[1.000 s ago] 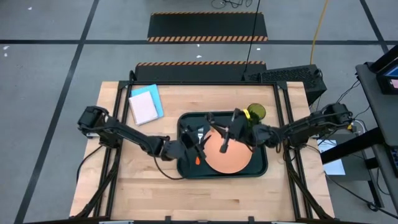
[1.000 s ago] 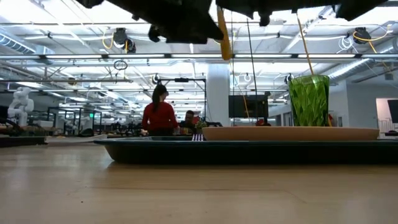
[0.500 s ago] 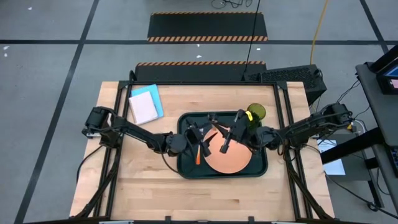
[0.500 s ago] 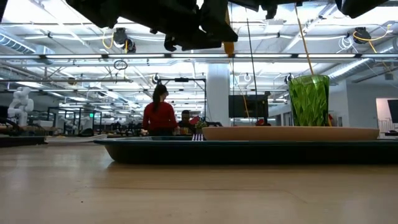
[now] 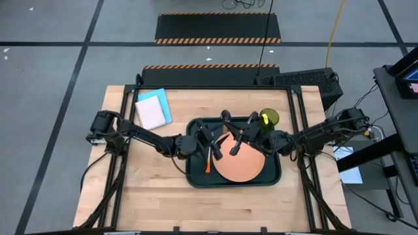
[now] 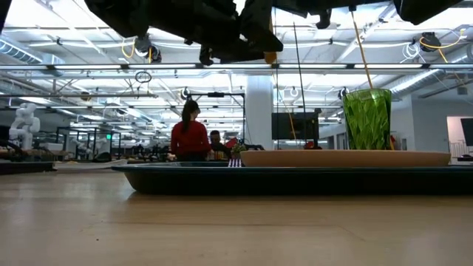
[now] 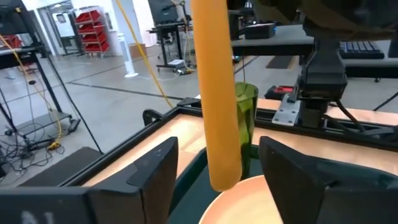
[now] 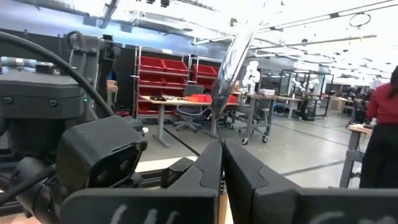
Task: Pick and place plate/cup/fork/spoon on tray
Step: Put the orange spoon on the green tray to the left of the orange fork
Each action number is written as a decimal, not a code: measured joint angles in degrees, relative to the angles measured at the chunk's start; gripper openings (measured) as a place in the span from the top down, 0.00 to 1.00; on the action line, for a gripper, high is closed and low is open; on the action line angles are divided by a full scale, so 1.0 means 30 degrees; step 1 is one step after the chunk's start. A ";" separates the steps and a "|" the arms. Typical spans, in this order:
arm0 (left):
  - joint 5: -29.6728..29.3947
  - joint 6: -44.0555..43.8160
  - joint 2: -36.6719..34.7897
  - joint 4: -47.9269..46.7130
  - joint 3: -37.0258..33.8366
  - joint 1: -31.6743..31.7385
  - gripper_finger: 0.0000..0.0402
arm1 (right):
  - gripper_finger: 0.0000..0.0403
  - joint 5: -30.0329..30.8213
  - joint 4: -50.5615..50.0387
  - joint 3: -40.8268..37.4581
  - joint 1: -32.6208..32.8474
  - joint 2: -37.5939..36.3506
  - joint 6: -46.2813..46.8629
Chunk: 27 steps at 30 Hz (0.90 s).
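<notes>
The dark tray (image 5: 196,177) holds the salmon plate (image 5: 243,168) on its right half. The green cup (image 5: 268,118) stands at its far right corner. A slim orange-handled fork (image 5: 208,160) lies flat in the tray, left of the plate. My right gripper (image 5: 232,147) is shut on the spoon above the plate's far left rim. The spoon's orange handle (image 7: 214,93) hangs down. My left gripper (image 5: 215,140) is open, and its fingers stand on either side of that handle (image 7: 217,152) with gaps showing. My right gripper pinches the spoon between its two fingers at the silver neck (image 8: 217,124). The fingers come level from the table's right and lie across the spoon. The spoon stands upright, its silver end (image 8: 235,59) above the fingers and its handle hanging below, clear of the plate.
A blue and white notebook (image 5: 153,109) lies at the table's far left. A keyboard (image 5: 300,79) sits past the far right corner. Bare wood lies in front of the tray. A person in red (image 6: 189,140) stands in the room beyond the table.
My left gripper has gone toward the table's right and far edges, away from the fork lying in the tray and up to the spoon's hanging handle. More of the fork's handle now shows. My right gripper has kept the spoon upright in about the same place.
</notes>
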 joint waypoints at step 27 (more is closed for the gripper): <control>0.1006 -0.1587 -0.4131 -0.9685 -0.0007 0.0079 0.94 | 0.86 -0.1711 -0.1982 0.0007 -0.0203 0.0022 0.2724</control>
